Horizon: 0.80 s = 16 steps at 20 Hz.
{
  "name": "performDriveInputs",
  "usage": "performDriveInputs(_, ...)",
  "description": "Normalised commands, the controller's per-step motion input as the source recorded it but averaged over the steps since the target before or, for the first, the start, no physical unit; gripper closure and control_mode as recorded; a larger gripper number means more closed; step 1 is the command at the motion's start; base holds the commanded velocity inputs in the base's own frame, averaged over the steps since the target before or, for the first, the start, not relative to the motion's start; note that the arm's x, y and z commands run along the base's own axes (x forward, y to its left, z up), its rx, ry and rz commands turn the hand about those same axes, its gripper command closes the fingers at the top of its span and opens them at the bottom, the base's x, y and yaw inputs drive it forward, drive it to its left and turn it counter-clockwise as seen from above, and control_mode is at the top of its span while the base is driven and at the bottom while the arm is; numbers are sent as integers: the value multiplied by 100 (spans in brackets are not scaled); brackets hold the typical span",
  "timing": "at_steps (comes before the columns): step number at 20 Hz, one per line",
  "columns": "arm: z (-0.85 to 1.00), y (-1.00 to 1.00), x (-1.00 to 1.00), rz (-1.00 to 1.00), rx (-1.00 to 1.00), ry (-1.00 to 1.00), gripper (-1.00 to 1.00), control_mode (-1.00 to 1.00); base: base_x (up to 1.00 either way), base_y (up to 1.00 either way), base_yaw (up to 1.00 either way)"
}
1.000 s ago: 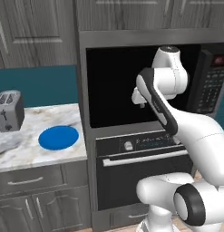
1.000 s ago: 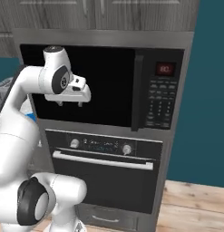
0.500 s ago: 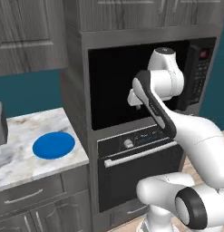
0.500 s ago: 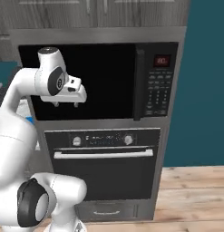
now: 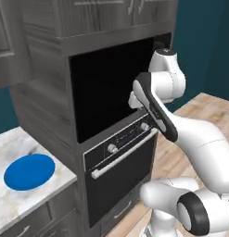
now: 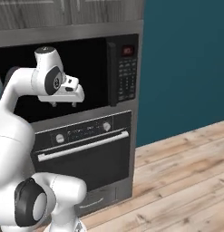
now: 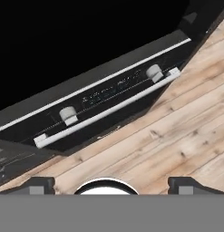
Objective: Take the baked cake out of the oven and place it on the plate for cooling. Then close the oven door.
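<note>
Now the whole picture is sliding sideways compared with a second ago, because the base is turning, not the things. The toaster that was on the counter back then is gone from the left base view, and more wooden floor (image 6: 186,172) is showing on the right. The arm is still holding its hand up in front of the big black cavity (image 5: 111,88), much as before.

The gripper (image 6: 63,103) is pointing down, with its two fingers spread wide apart and nothing between them. In the hand view its two dark tips are sitting far apart at the bottom, looking down at the oven.

There is one oven (image 5: 123,173), sitting under the black cavity. Its oven door (image 6: 86,165) is shut and standing upright. There is one long silver bar handle (image 7: 104,111) across the door. There are two round knobs (image 7: 67,113) on the panel above the bar, one near each end.

There is one plate (image 5: 28,171), round and bright blue, lying flat on the marble counter (image 5: 28,201) to the left of the oven, with nothing on it. The cake cannot be seen, so I cannot tell where it is.
</note>
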Motion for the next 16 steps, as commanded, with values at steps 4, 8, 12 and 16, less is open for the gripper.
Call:
performDriveInputs(4, 0, 0, 0, 0, 0, 0, -100, 100, -2, 50, -50)
performDriveInputs(8, 0, 0, 0, 0, 0, 0, -100, 100, -6, 60, -29)
performDriveInputs(12, 0, 0, 0, 0, 0, 0, -100, 100, -21, 57, -13)
performDriveInputs(16, 0, 0, 0, 0, 0, 0, -100, 100, -24, 53, -12)
